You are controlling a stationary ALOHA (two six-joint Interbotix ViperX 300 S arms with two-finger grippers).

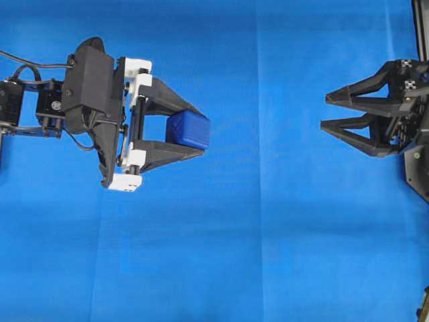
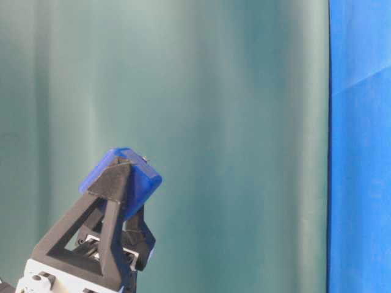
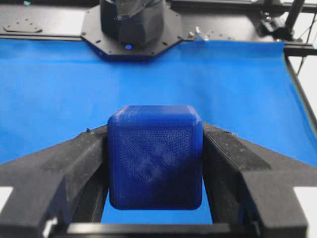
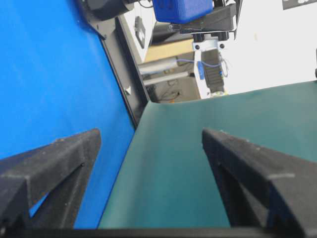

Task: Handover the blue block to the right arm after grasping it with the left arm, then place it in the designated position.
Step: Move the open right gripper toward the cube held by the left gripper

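Overhead, the left gripper (image 1: 194, 131) is gripping the block (image 1: 188, 129) between its two black fingers (image 1: 171, 100), one pressing on each side, near the tips. The block is sitting off the cloth (image 1: 268, 255), lifted in the air on the left half of that view, with the gripper pointing toward the right side. White brackets (image 1: 137, 70) are showing at the base of the fingers.

The right gripper (image 1: 325, 111) is hanging at the far right edge, well apart from the block, its jaws standing wide open with nothing between them. Its tips are pointing left, toward the left gripper.

From the table-level view, the block (image 2: 122, 180) is sitting tilted, a corner upward, pinched at the finger tips in front of a green backdrop (image 2: 232, 122).

In the left wrist view, the block (image 3: 155, 156) is filling the gap between the fingers (image 3: 64, 168), touching both pads, with the cloth (image 3: 49, 89) lying below.

In the right wrist view, the spread fingers (image 4: 54, 158) are framing empty space, and the block (image 4: 182, 10) is showing at the top edge, far off, held in the other gripper.
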